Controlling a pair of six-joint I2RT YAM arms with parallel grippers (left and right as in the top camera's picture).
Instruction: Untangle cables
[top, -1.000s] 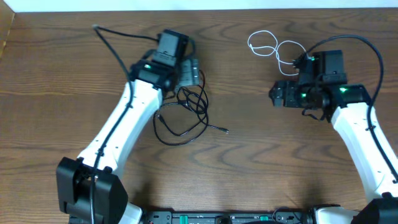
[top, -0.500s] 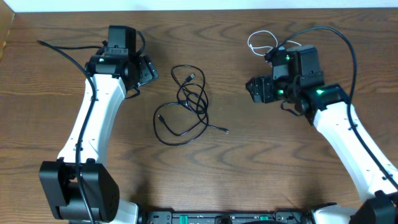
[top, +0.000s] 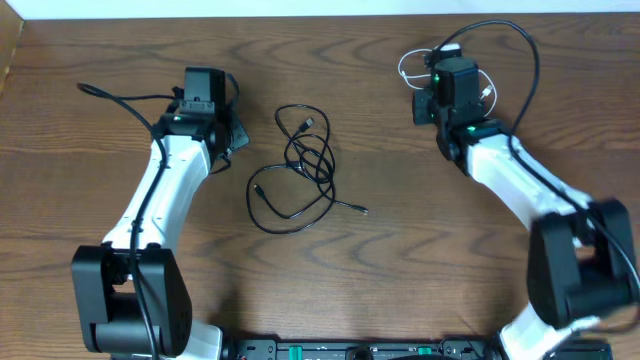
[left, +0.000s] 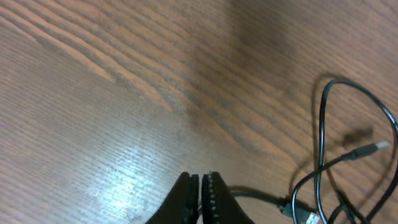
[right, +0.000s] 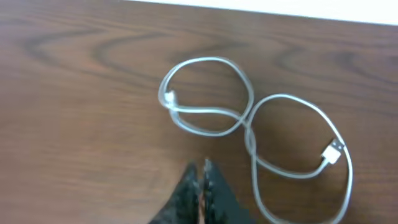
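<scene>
The black cables (top: 308, 152) lie in a loose tangle of loops at the middle of the wooden table. In the left wrist view the black cables (left: 321, 124) lie to the right, with a small USB plug showing. My left gripper (top: 235, 135) (left: 202, 178) sits just left of them, shut on nothing, one strand running up to its right side. The white cable (top: 404, 66) (right: 249, 134) lies in a figure-eight at the back right, partly hidden by my right arm. My right gripper (top: 428, 100) (right: 200, 167) is shut and empty, just short of the white loops.
The table's back edge (right: 249, 6) runs close behind the white cable. A thick black arm cable (top: 120, 95) trails left of the left wrist, and another (top: 525, 45) arches over the right arm. The arm bases and a dark fixture (top: 360, 350) line the front edge.
My left gripper drew back leftward off the black cables and shut. My right gripper swung from facing left to facing the white cable and shut. The cables stayed put.
</scene>
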